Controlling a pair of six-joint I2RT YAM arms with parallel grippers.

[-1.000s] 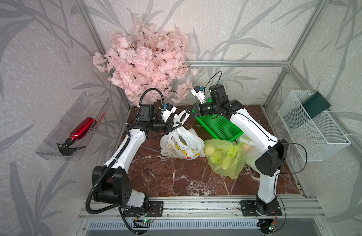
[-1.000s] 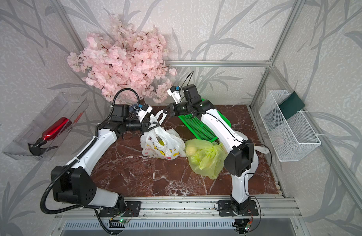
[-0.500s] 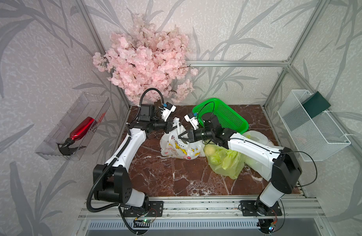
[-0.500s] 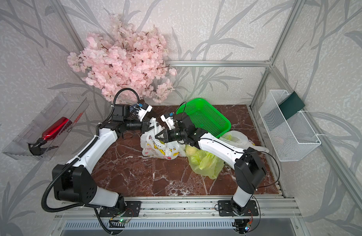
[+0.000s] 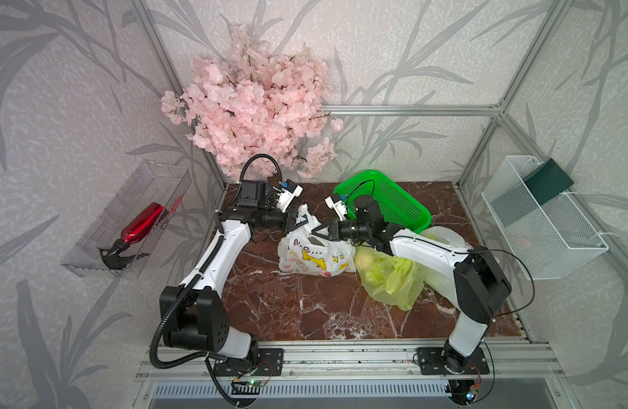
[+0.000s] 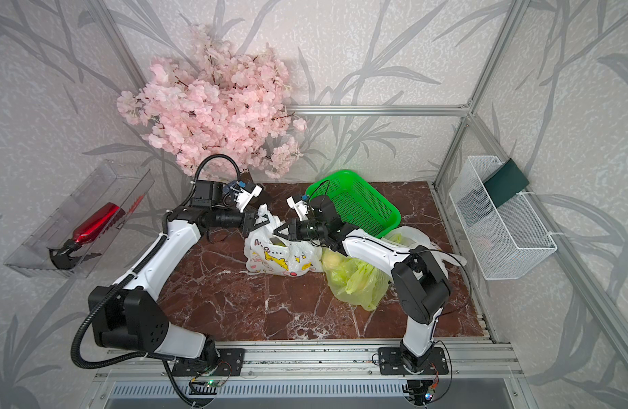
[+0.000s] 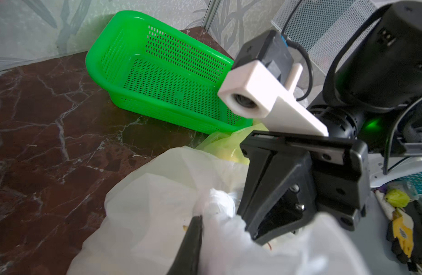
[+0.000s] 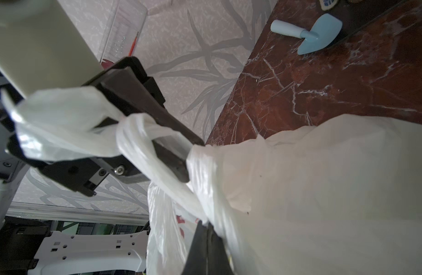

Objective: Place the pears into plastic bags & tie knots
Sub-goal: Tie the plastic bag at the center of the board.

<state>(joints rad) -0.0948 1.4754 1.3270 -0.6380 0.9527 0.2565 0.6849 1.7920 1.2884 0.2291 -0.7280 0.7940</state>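
Observation:
A white plastic bag with cartoon prints sits mid-table between both grippers. My left gripper is at its top from the left. White plastic covers its jaws, and only one finger shows. A handle strand loops around its close-set fingers. My right gripper is shut on the bag's other handle, beside a bunched twist of plastic. To the right lies a yellow-green bag with a pear showing through. Another white bag lies behind the right arm.
A green mesh basket stands tilted at the back. A white wire basket hangs on the right wall. On the left wall is a clear tray holding a red bottle. Pink blossoms overhang the back left corner.
The right arm swung from over the green basket down to the white bag and took hold of its handle. The left arm stayed at the bag's top.

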